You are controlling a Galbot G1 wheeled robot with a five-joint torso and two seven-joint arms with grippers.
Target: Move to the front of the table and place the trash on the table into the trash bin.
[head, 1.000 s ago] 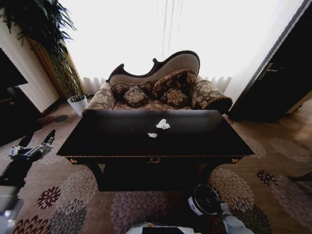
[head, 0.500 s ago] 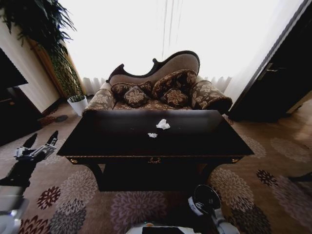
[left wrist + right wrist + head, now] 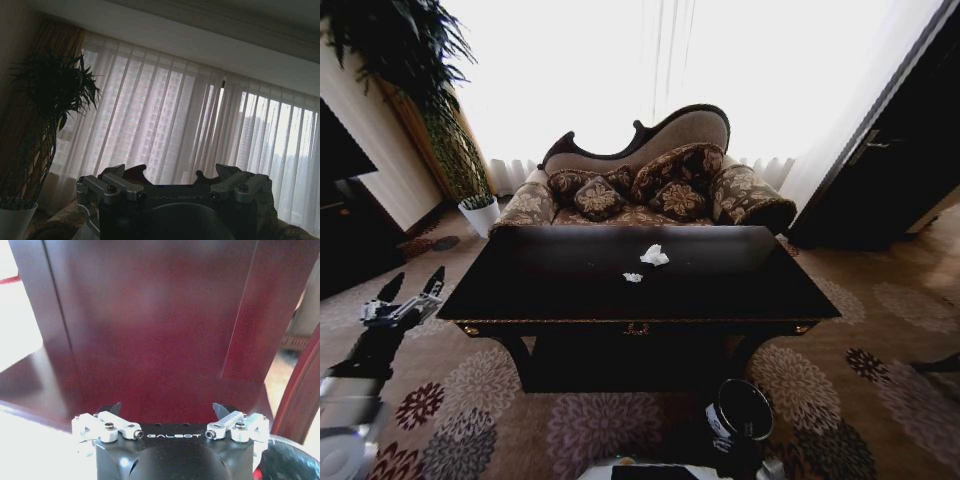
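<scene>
The dark glossy table (image 3: 720,285) stands in front of me, with its gold ornament on the front apron. Two crumpled white paper wads lie near its middle: a larger one (image 3: 654,255) and a smaller one (image 3: 633,277). The black trash bin (image 3: 718,424) with a white label sits on the carpet below the table's front edge, right of centre. My left gripper (image 3: 413,285) is open, raised beside the table's left end and well apart from it. In its wrist view the left gripper (image 3: 170,175) faces the curtains. My right gripper (image 3: 167,410) is open, close to a dark red wooden panel.
A patterned sofa (image 3: 650,190) with cushions stands behind the table. A tall plant in a white pot (image 3: 480,213) is at the back left, dark furniture (image 3: 345,200) at the left and a dark door (image 3: 900,150) at the right. Flowered carpet lies open on both sides.
My left arm has barely moved, its fingers still pointing up. The right arm has risen. The table and paper wads have not moved.
</scene>
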